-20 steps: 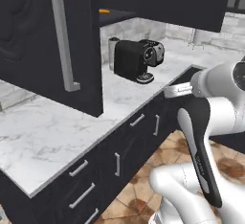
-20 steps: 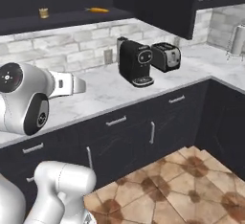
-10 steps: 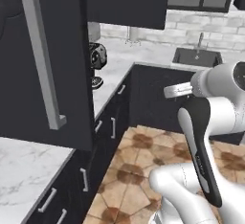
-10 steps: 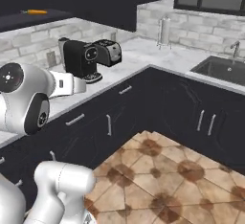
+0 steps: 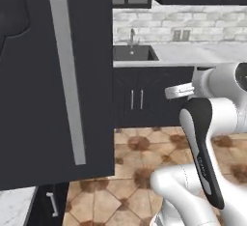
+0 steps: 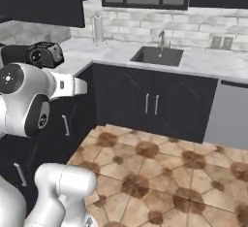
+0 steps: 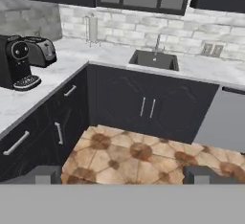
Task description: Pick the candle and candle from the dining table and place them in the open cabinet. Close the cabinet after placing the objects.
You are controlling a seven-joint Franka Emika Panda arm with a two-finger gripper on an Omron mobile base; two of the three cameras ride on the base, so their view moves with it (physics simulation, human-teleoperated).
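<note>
The cabinet's open dark door [image 5: 29, 99] stands very close at the left of the left base view, its long silver handle [image 5: 67, 75] upright. My gripper [image 7: 123, 175] is open: in the hand view its two finger tips stand far apart with nothing between them, pointing at the tiled floor [image 7: 134, 153] before a corner of dark lower cabinets. The white arm [image 5: 212, 123] rises at the right of the left base view and fills the left of the right base view. The candles and the dining table are out of view.
A black coffee machine [image 7: 16, 60] and a toaster [image 7: 40, 50] stand on the marble counter at the left. A sink [image 7: 154, 59] with a tap is set in the back counter below white brick. A grey appliance panel [image 7: 222, 122] sits at the right.
The base has swung to the right, so the whole scene has shifted: coffee machine and toaster slid off to the left, and the sink corner now lies ahead. The gripper stays open.
</note>
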